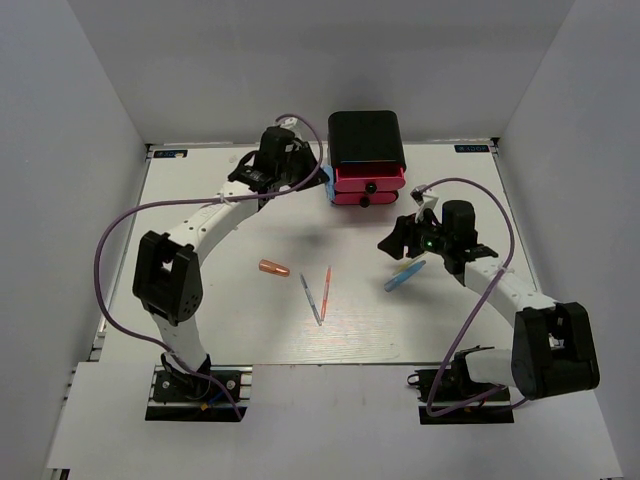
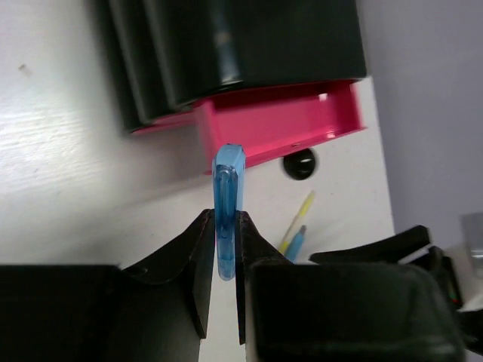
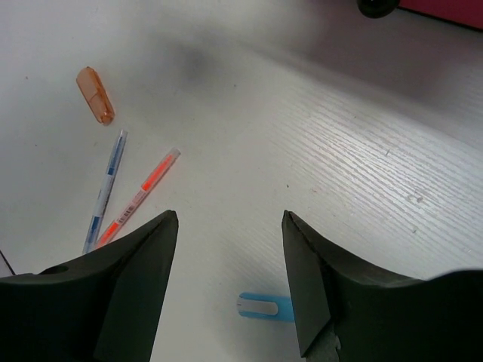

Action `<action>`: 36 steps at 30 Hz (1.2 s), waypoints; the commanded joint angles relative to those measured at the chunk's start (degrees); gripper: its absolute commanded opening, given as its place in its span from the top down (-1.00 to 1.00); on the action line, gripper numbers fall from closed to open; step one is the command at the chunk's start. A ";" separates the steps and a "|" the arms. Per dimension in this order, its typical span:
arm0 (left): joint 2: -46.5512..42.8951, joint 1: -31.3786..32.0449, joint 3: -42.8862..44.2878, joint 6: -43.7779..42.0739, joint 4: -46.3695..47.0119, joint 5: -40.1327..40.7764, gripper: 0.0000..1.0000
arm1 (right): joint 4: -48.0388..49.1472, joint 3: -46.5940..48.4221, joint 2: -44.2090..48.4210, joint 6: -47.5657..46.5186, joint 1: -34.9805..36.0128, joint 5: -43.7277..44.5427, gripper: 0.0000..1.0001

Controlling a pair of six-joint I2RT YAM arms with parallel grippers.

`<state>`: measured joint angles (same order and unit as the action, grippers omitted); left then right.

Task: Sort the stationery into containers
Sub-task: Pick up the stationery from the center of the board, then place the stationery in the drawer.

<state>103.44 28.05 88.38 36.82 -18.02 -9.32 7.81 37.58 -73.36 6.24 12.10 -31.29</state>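
Plastic, light and stiff, the blue capsule (image 2: 227,204) is probably slick. The left gripper (image 2: 225,226) pinches it across its middle, beside the open pink drawer (image 2: 279,127). The right gripper (image 3: 229,219) hangs open over the table (image 3: 339,151). Lying loose are one orange capsule (image 1: 272,267), one grey pen (image 1: 311,299), one red pen (image 1: 326,293), one yellow pen (image 2: 299,219) and one light-blue marker (image 1: 403,277).
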 commanded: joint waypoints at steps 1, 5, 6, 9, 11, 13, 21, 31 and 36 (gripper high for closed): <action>-3.24 1.04 4.25 -1.93 4.84 -3.68 1.00 | 2.03 -0.93 1.91 -2.02 -0.23 -0.09 -0.27; -2.01 2.26 6.63 -2.72 7.64 -4.48 1.00 | 2.20 -1.55 2.61 -2.20 -0.32 0.00 -0.29; -1.49 2.27 7.33 -3.24 8.43 -4.48 1.00 | 2.21 -1.72 2.78 -2.11 -0.06 0.00 -0.29; -0.17 2.80 8.04 -3.24 11.77 -3.78 1.00 | 2.12 -1.99 3.14 -2.64 -0.23 0.09 -0.29; 0.54 3.41 8.56 -3.24 16.16 -1.76 1.00 | 2.21 -2.25 3.31 -2.64 -0.23 0.17 -0.29; 1.67 4.02 8.56 -4.20 20.98 -0.61 1.00 | 2.20 -2.43 3.31 -2.64 -0.23 0.09 -0.29; 9.23 5.08 12.69 -15.28 25.58 -1.31 1.00 | 2.64 -4.01 4.81 -2.72 -0.23 0.70 -0.32; 12.22 6.14 13.31 -21.08 26.02 -0.87 1.00 | 3.44 -5.06 5.60 -2.63 -0.32 1.05 -0.32; 11.70 6.66 11.38 -22.14 26.02 -0.87 1.00 | 3.79 -5.15 5.34 -2.64 -0.23 1.23 -0.32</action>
<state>116.92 34.33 99.04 16.73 6.55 -10.31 9.04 32.86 -69.10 4.23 12.01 -30.15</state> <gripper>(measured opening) 0.258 0.658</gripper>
